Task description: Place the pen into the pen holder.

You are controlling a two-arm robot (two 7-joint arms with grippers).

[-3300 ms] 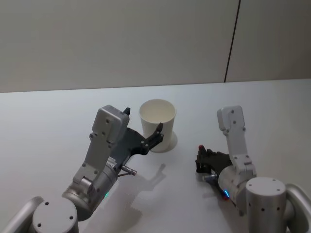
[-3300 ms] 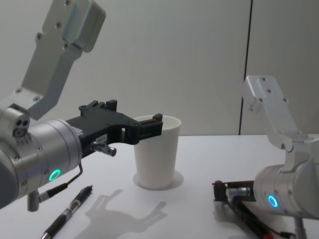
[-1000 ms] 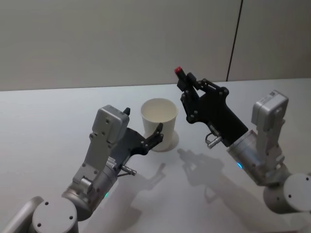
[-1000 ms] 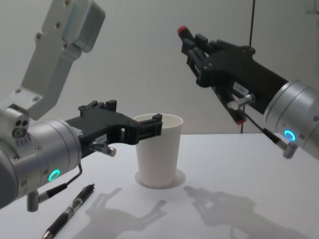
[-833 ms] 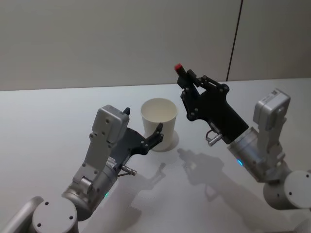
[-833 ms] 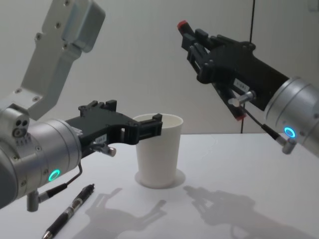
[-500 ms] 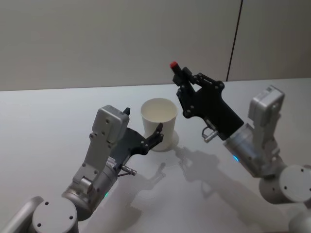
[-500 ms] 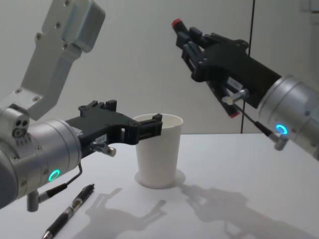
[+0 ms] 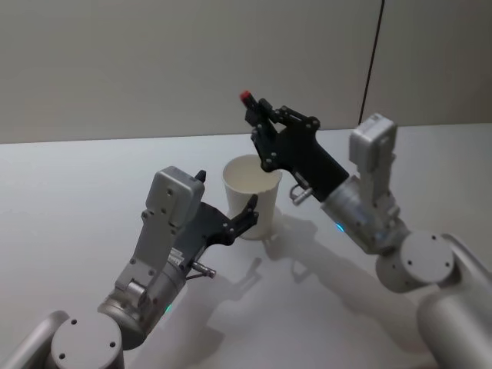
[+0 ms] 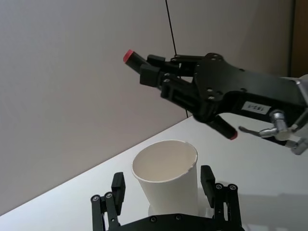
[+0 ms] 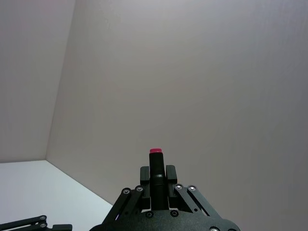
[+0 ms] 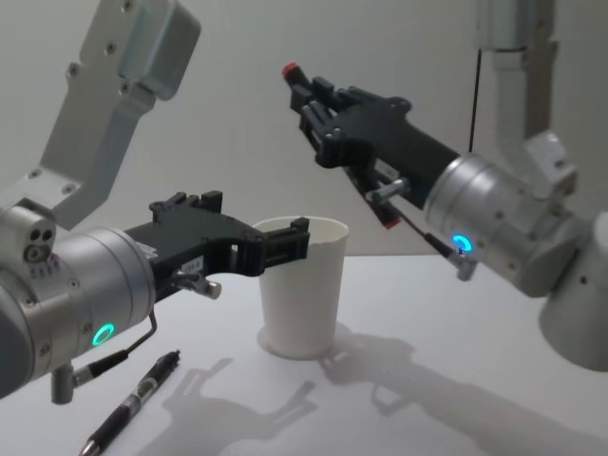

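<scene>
Two pens, one paper cup point(image 12: 299, 294): right gripper point(image 12: 313, 106) pinches the red-capped pen point(image 12: 293, 74), left gripper point(image 9: 227, 192) is spread around the cup, black pen point(image 12: 133, 404) lies loose at lower left.

1. The head view looks forward and down from high on the robot onto the white bench point(image 9: 69, 177). The left tool point(image 9: 227, 192) and right tool point(image 9: 260, 123) reach in from below, and a grey wall point(image 9: 154, 61) stands behind.
2. The chest view sits lower and looks level across the bench. It sees the pen holder point(image 12: 299, 294) side-on, with the left tool large and close.
3. The left wrist view sits just behind the left tool and faces over the pen holder's open mouth toward the right tool.
4. The right wrist view sits behind the right tool and points along the pen point(image 11: 156, 175) at bare wall.
5. The head, chest and left wrist views share the pen holder and the right tool above it.
</scene>
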